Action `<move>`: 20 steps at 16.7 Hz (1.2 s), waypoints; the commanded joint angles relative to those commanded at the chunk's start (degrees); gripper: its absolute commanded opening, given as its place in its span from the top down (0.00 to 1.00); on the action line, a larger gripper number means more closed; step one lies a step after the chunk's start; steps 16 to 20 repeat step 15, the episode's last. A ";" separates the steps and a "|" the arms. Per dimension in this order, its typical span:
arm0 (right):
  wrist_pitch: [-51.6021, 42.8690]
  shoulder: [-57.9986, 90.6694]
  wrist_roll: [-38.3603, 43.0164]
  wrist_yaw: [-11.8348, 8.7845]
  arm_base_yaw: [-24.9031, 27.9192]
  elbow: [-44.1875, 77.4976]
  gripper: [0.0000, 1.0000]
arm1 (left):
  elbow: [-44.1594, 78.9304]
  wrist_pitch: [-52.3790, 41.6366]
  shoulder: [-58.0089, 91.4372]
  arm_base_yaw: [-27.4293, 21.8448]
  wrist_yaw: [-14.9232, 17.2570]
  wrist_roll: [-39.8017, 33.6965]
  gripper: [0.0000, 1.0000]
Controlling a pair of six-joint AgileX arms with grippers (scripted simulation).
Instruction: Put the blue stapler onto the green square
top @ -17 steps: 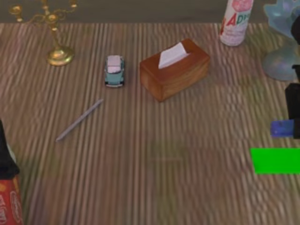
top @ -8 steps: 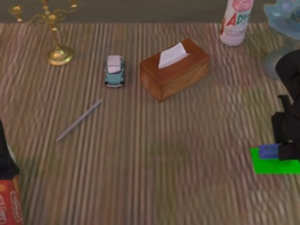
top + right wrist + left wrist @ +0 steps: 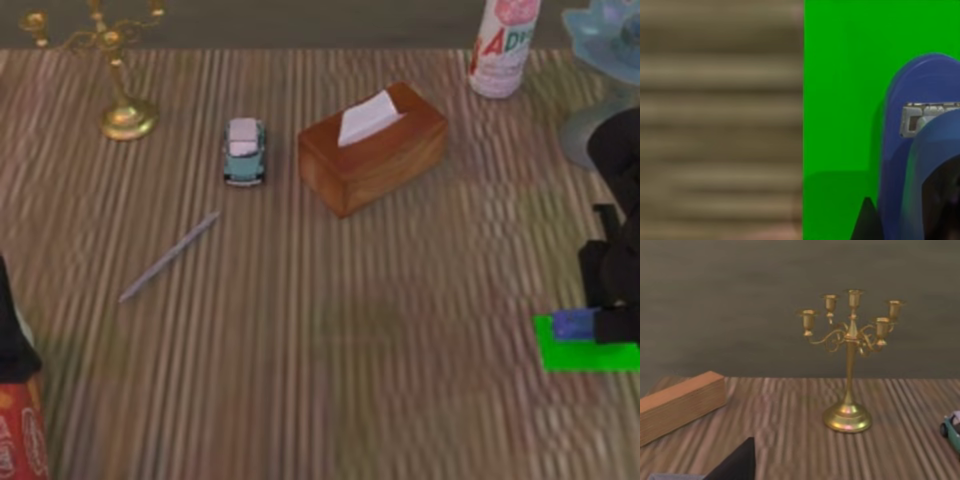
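The blue stapler [image 3: 572,324] lies low over the back-left part of the green square [image 3: 585,357] at the table's right edge. My right gripper [image 3: 606,325] is shut on it, and the black arm covers its right end. The right wrist view shows the stapler [image 3: 920,150], with its metal front plate, directly over the green square [image 3: 840,100]; one dark fingertip [image 3: 867,222] sits beside it. Whether the stapler touches the square I cannot tell. My left gripper [image 3: 12,340] is parked at the table's left edge.
A wooden tissue box [image 3: 372,147] stands at the middle back, with a toy car [image 3: 244,151] and a gold candelabrum [image 3: 118,70] to its left. A grey-lilac pen [image 3: 170,256] lies left of centre. A white bottle [image 3: 503,45] and a pale blue object [image 3: 605,90] stand at the back right.
One second ago the right gripper held the stapler farther back, off the square. It then moved it nearer and slightly left, over the green patch. It has barely moved in the last half second.
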 joint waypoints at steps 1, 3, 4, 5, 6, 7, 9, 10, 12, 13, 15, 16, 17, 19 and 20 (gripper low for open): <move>0.00 0.00 0.00 0.00 0.00 0.00 0.62 | 0.00 0.00 0.00 0.00 0.00 0.00 0.00; 0.00 0.00 0.00 0.00 0.00 0.00 0.47 | 0.00 0.00 0.00 0.00 0.00 0.00 0.00; 0.00 0.00 0.00 0.00 0.00 0.00 0.40 | 0.00 0.00 0.00 0.00 0.00 0.00 0.00; 0.00 0.00 0.00 0.00 0.00 0.00 0.32 | 0.00 0.00 0.00 0.00 0.00 0.00 0.00; 0.00 0.00 0.00 0.00 0.00 0.00 0.25 | 0.00 0.00 0.00 0.00 0.00 0.00 0.00; 0.00 0.00 0.00 0.00 0.00 0.00 0.17 | 0.00 0.00 0.00 0.00 0.00 0.00 0.00; 0.00 0.00 0.00 0.00 0.00 0.00 0.02 | 0.00 0.00 0.00 0.00 0.00 0.00 0.00; 0.00 0.00 0.00 0.00 0.00 0.00 0.00 | 0.00 0.00 0.00 0.00 0.00 0.00 0.00; 0.00 0.00 0.00 0.00 0.00 0.00 0.00 | 0.00 0.00 0.00 0.00 0.00 0.00 0.00; 0.00 0.00 0.00 0.00 0.00 0.00 0.00 | 0.00 0.00 0.00 0.00 0.00 0.00 0.00; 0.00 0.00 0.00 0.00 0.00 0.00 0.00 | 0.00 0.00 0.00 0.00 0.00 0.00 0.00; 0.00 0.00 0.00 0.00 0.00 0.00 0.00 | 0.00 0.00 0.00 0.00 0.00 0.00 0.00; 0.00 0.00 0.00 0.00 0.00 0.00 0.00 | 0.00 0.00 0.00 0.00 0.00 0.00 0.00; 0.00 0.00 0.00 0.00 0.00 0.00 0.00 | 0.00 0.00 0.00 0.00 0.00 0.00 0.00; 0.00 0.00 0.00 0.00 0.00 0.00 0.00 | 0.00 0.00 0.00 0.00 0.00 0.00 0.00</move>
